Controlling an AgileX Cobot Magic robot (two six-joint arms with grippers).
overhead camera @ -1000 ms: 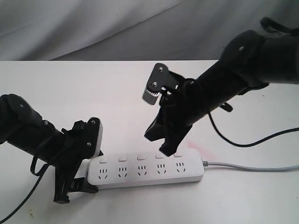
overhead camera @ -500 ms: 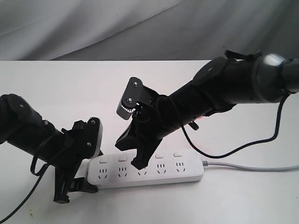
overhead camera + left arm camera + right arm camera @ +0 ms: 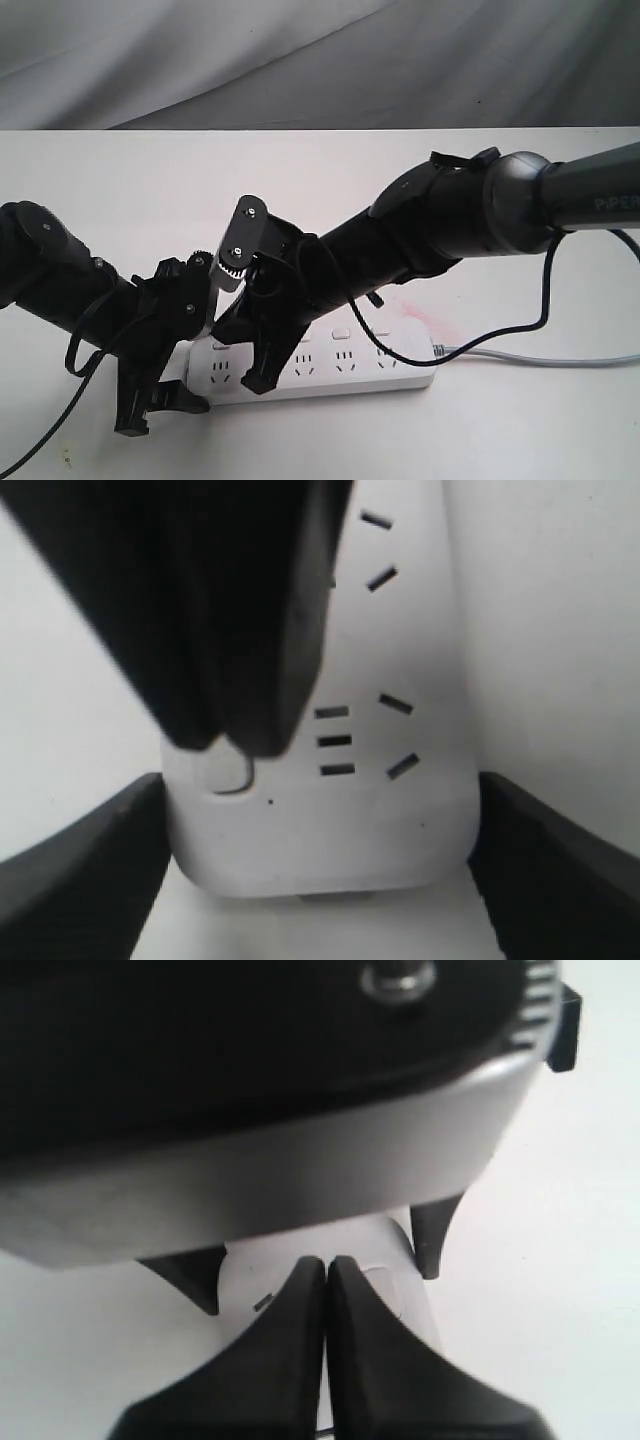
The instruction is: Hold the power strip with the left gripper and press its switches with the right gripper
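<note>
White and smooth, the counter [image 3: 300,180] is filling most of the exterior view, with creased grey cloth [image 3: 300,60] hanging behind it. That slick top is probably offering little friction, so expect anything light to skid on it.

The power strip [image 3: 400,368] is lying flat toward the near side of the counter. Its long side is running across the view and its grey cord [image 3: 540,358] is trailing off to the right. Judge it as a stiff, light plastic bar with glossy rounded sides. It is unlikely to bend, but it may slide or pivot under a push, and the cord may tug at its far end. You are best taking it across the narrow width at the cordless end, away from the sockets.

The left gripper [image 3: 198,352] is doing just that, spread wide with a finger appearing to press on each long side of that end. The right gripper [image 3: 258,380] is stretching across from the right, its fingers shut together on nothing. Its tip is sitting at the end switch [image 3: 230,772], just beside the left gripper, but you cannot tell whether it is touching. The other switches [image 3: 341,335] are sitting in a row above the sockets.
</note>
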